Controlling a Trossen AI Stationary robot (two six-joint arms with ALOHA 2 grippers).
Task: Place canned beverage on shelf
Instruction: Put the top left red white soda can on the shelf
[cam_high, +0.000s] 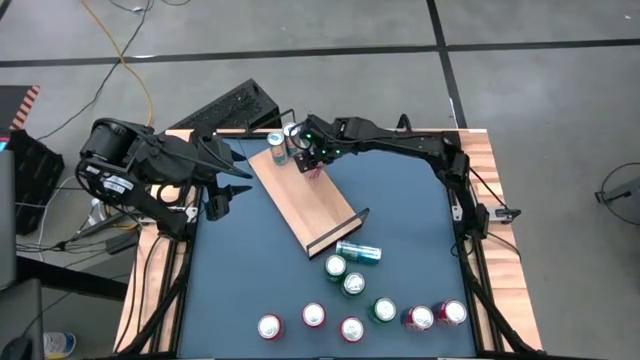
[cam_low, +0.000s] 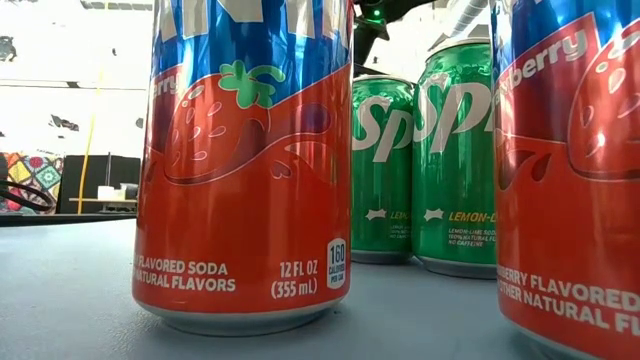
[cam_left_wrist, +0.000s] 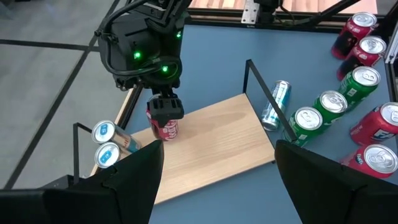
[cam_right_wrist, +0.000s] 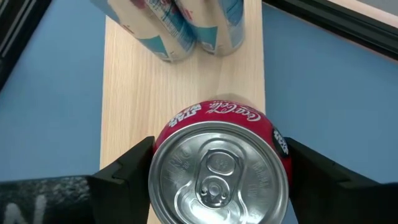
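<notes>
A red cola can (cam_right_wrist: 219, 167) stands upright between the two dark fingers (cam_right_wrist: 127, 171) of my right gripper (cam_high: 308, 160), its silver top facing my wrist camera. One finger sits at each side of the can, close against its wall; I cannot tell whether they are pressing it or have just let go. The can's base rests on the shelf (cam_right_wrist: 180, 87), a light-wood board with thin black rails at its ends, lying slantwise on the blue table (cam_high: 420, 215).

Just past the red can, at the shelf's far end, two pale blue cans (cam_left_wrist: 106, 144) stand upright side by side next to the end rail.

My left gripper (cam_high: 222, 195) hovers over the table beside the shelf's long edge, fingers spread wide and holding nothing.

Beyond the shelf's other end rail, a teal can (cam_high: 358, 252) lies on its side on the table, just beside the rail. Farther along stand upright cans waiting in a loose row: green cans (cam_high: 345, 275) nearest the shelf, then red cans (cam_high: 312, 316) spread toward the table's front edge.
</notes>
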